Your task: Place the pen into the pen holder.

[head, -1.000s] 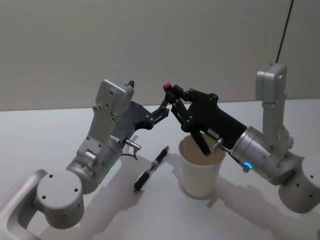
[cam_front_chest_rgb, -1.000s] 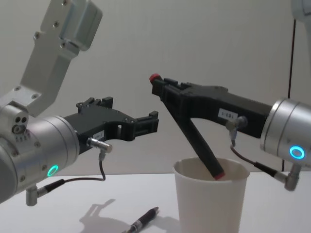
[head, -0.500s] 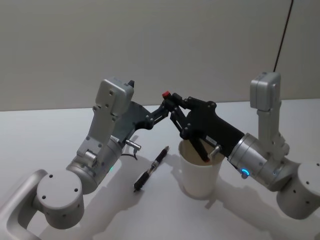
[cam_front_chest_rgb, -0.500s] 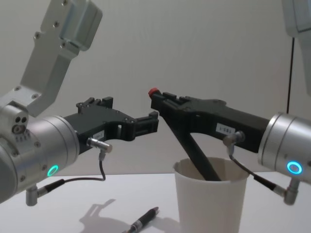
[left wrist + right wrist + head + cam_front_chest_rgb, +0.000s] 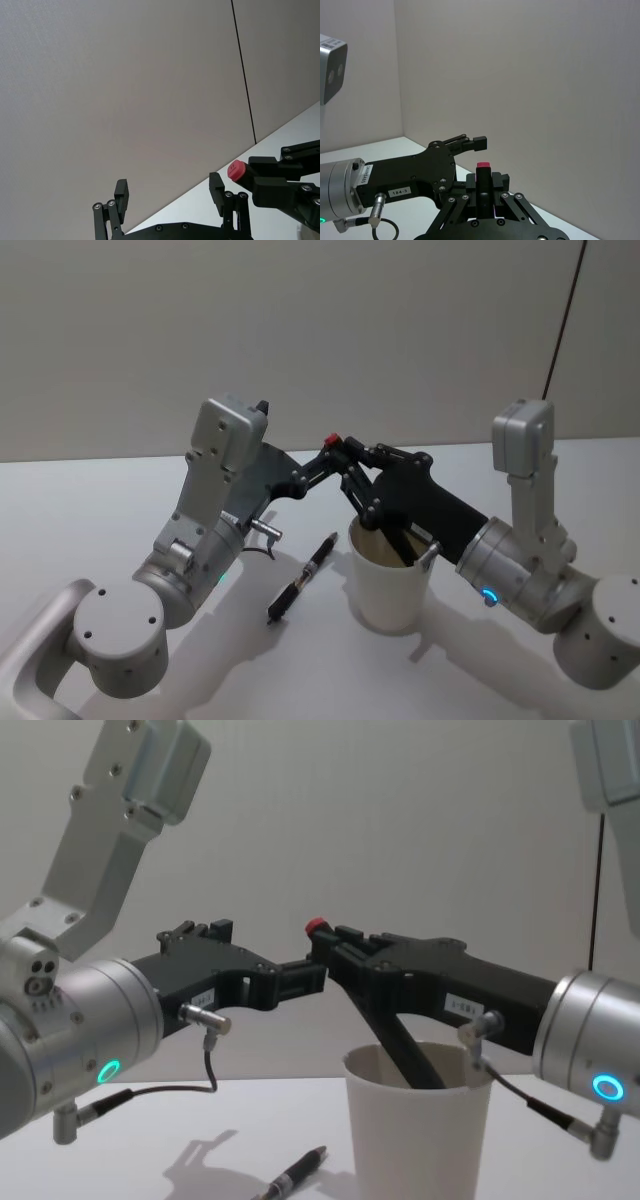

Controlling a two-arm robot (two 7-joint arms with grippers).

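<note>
Our right gripper (image 5: 335,948), jaws clamped on the pen (image 5: 405,1045), has sunk lower; its tip now sits inside the pen holder (image 5: 415,1140) mid-table; release seems next; left gripper (image 5: 169,192) hovers open-jawed.

One pen (image 5: 404,1054) stands in the pen holder (image 5: 385,592) — second pen (image 5: 303,578) left.

Count: one pen holder (image 5: 385,590), two pens.
The red-capped pen (image 5: 408,1053) leans inside the pen holder; the second pen (image 5: 303,578) lies left of it.

Pen holder (image 5: 385,590) white — pen (image 5: 408,1055) black, red-capped.
</note>
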